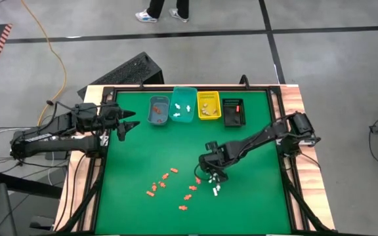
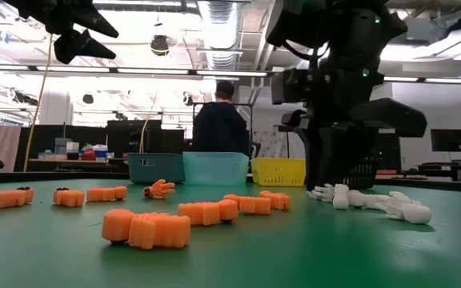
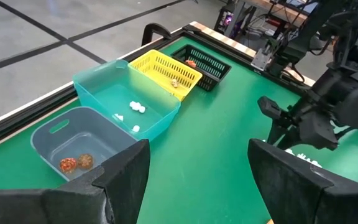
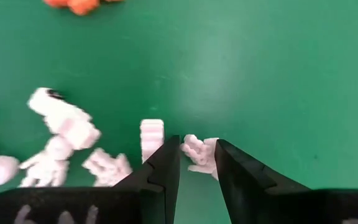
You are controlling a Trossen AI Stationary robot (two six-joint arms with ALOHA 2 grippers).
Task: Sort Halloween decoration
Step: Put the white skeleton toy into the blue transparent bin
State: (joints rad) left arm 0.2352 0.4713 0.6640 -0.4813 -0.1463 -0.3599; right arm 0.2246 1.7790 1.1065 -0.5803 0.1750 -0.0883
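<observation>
The Halloween decoration lies loose on the green mat as small orange pieces [image 1: 169, 185] and, to their right, white pieces [image 1: 215, 190]. My right gripper [image 4: 197, 149] points steeply down over the white cluster [image 4: 61, 134]. It is open a narrow gap, with one white piece [image 4: 196, 151] lying on the mat between its fingertips. My left gripper [image 1: 128, 124] hangs open and raised at the table's far left, holding nothing. In the low view the orange pieces [image 2: 146, 228] lie in front and the white ones [image 2: 374, 200] below my right gripper [image 2: 338, 180]. My right gripper comes from above with a fingertip [image 4: 169, 155] on either side of the white piece's end [image 4: 194, 146], which lies flat on the mat. Part of the piece is hidden behind the other finger, and I cannot tell whether the fingers touch it.
Along the far edge stand a grey-blue bin [image 1: 159, 110] with two orange-brown pieces, a teal bin [image 1: 183, 105] with white pieces, a yellow bin [image 1: 208, 105] and a black bin [image 1: 233, 112]. A person [image 2: 222, 120] stands beyond the table.
</observation>
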